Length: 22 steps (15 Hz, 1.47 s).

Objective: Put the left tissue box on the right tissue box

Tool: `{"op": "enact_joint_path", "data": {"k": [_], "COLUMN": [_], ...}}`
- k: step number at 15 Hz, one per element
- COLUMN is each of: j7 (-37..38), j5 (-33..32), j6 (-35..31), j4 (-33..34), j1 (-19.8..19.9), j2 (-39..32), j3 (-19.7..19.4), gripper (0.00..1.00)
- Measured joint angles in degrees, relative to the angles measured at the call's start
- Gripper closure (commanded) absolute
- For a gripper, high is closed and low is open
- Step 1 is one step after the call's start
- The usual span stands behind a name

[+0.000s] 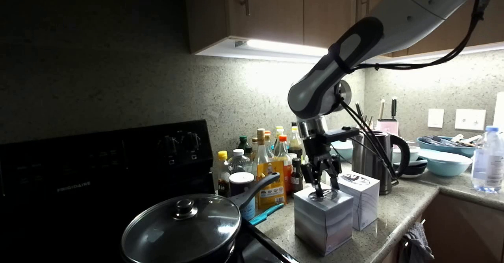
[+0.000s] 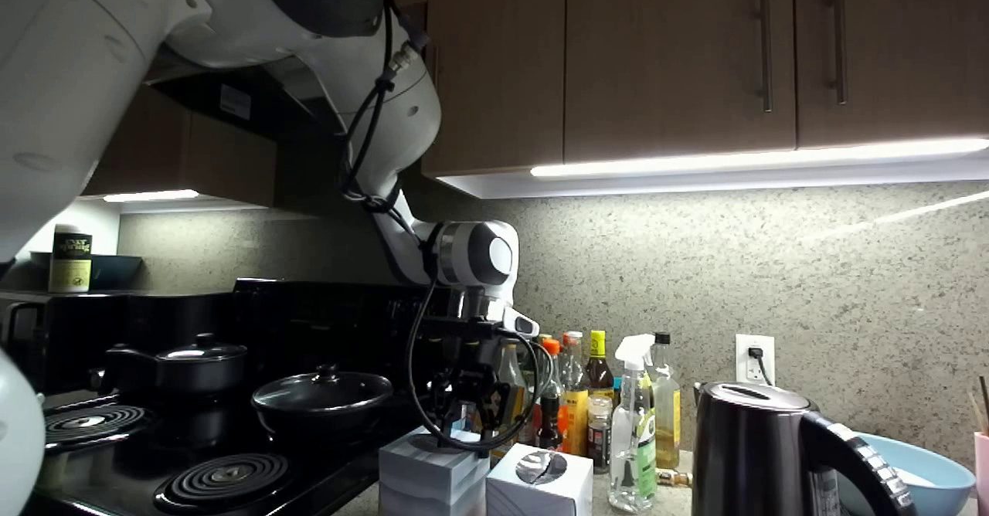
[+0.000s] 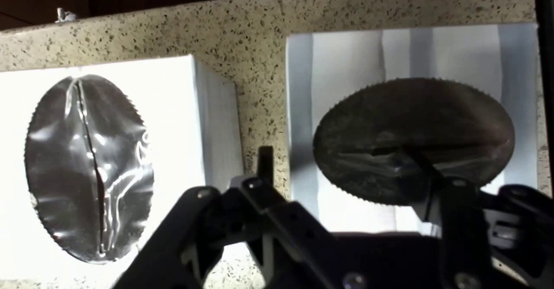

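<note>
The left tissue box [image 1: 323, 219], pale grey with wavy bands, stands upright on the counter in both exterior views [image 2: 425, 481]. The right tissue box [image 1: 366, 206], whiter, stands beside it with a narrow gap, also in an exterior view [image 2: 533, 493]. My gripper [image 1: 327, 191] points down and is open, holding nothing. In the wrist view my gripper [image 3: 339, 159] has one finger over the dark oval opening of the left tissue box [image 3: 402, 55]. The other finger is over the gap beside the right tissue box [image 3: 177, 150]. Whether the first finger enters the opening I cannot tell.
A dark kettle [image 1: 364, 156] stands behind the right tissue box. Several bottles [image 1: 271, 168] line the wall, with a spray bottle [image 2: 633, 439] among them. A lidded pan [image 1: 181, 231] sits on the stove. A teal knife [image 1: 267, 214] lies near the left tissue box.
</note>
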<state>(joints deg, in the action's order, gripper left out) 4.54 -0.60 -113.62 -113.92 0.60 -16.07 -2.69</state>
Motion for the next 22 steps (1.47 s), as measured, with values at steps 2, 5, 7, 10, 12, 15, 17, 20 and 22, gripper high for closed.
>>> {"op": "enact_joint_path", "data": {"k": [2, 5, 7, 10, 12, 15, 17, 20, 22], "j7": [0.0, 0.0, 0.0, 0.0, 0.0, 0.0, 0.0, 0.0, 0.0], "j5": [0.0, 0.0, 0.0, 0.1, 0.3, 0.5, 0.5, 0.5, 0.4], "j6": [0.4, 0.7, 0.7, 0.7, 0.7, 0.7, 0.7, 2.6, 5.6], "j4": [1.1, 2.1, 2.4, 2.6, 2.7, 2.9, 3.0, 3.0, 3.0], "j1": [0.0, 0.0, 0.0, 0.0, 0.1, 0.1, 0.1, 0.1, 0.1], "j2": [-0.6, -0.9, -1.0, -1.1, -1.2, -1.1, -0.4, 2.8, 6.0], "j3": [0.0, -0.1, -0.1, -0.2, -0.2, -0.2, -0.2, -0.2, -0.3], "gripper": [0.71, 0.88, 0.97, 0.95, 0.95, 0.95, 0.95, 0.95, 0.95]}}
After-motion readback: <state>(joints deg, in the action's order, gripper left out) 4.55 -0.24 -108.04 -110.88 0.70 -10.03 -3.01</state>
